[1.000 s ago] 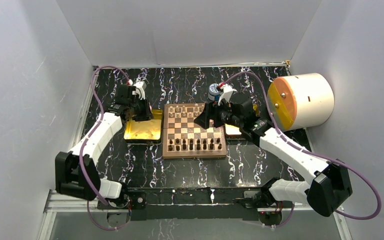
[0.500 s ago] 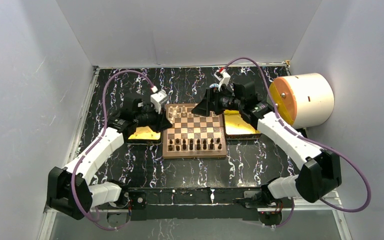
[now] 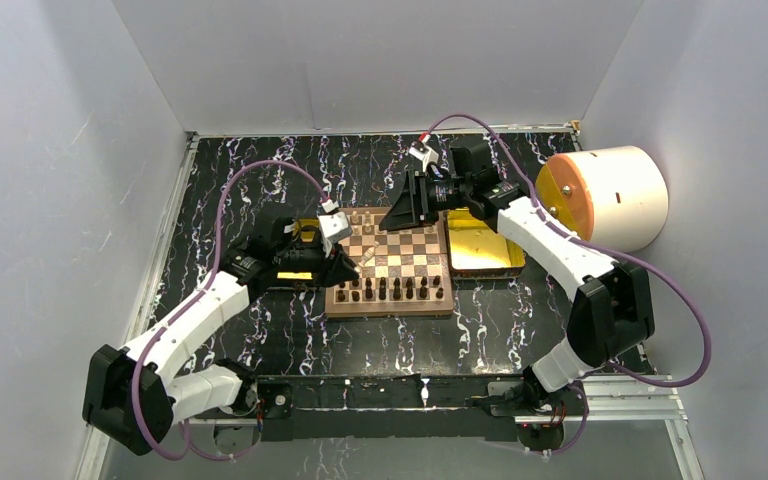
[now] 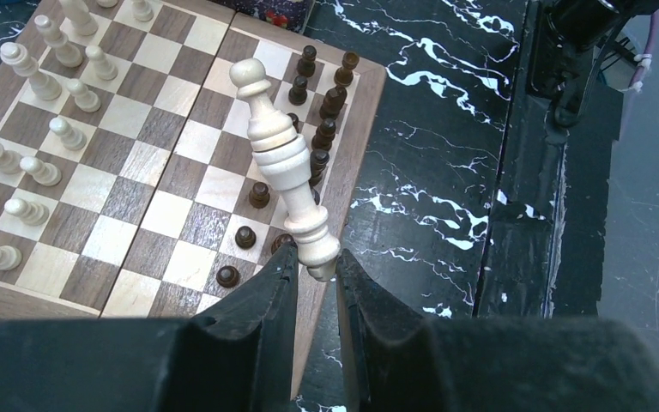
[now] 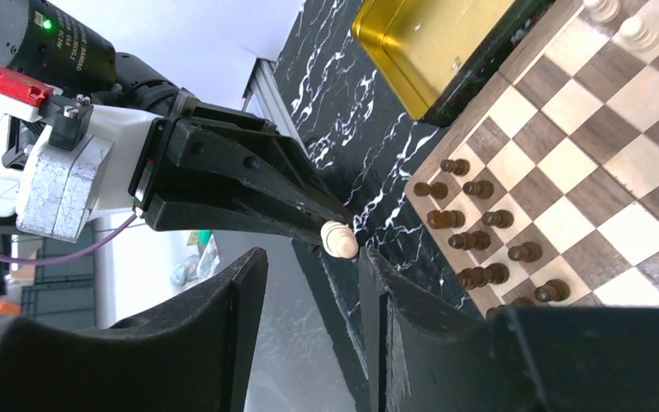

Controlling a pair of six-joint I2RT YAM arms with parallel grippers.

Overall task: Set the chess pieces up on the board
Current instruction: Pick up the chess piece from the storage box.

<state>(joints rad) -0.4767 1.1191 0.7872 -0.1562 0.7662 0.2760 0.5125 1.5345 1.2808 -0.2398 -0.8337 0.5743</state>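
Note:
My left gripper (image 4: 313, 257) is shut on the base of a tall cream chess piece (image 4: 276, 154), which sticks out tilted over the board (image 4: 142, 219). In the top view this gripper (image 3: 352, 263) hovers over the board's left side (image 3: 440, 300). Other cream pieces (image 4: 43, 129) stand on the far rows and dark pieces (image 3: 390, 290) on the near rows. My right gripper (image 3: 398, 217) is open and empty above the board's far edge. Its wrist view looks between its open jaws (image 5: 309, 270) at the held piece (image 5: 339, 239).
A gold tray (image 3: 480, 245) lies right of the board. Another gold tray (image 5: 429, 43) lies on the left, partly under my left arm. A big white cylinder with an orange face (image 3: 605, 200) sits at the far right. Grey walls enclose the black marbled table.
My left arm has swung from the left gold tray to above the board, carrying the cream piece. My right arm has pulled back toward the board's far edge and turned to face the left gripper.

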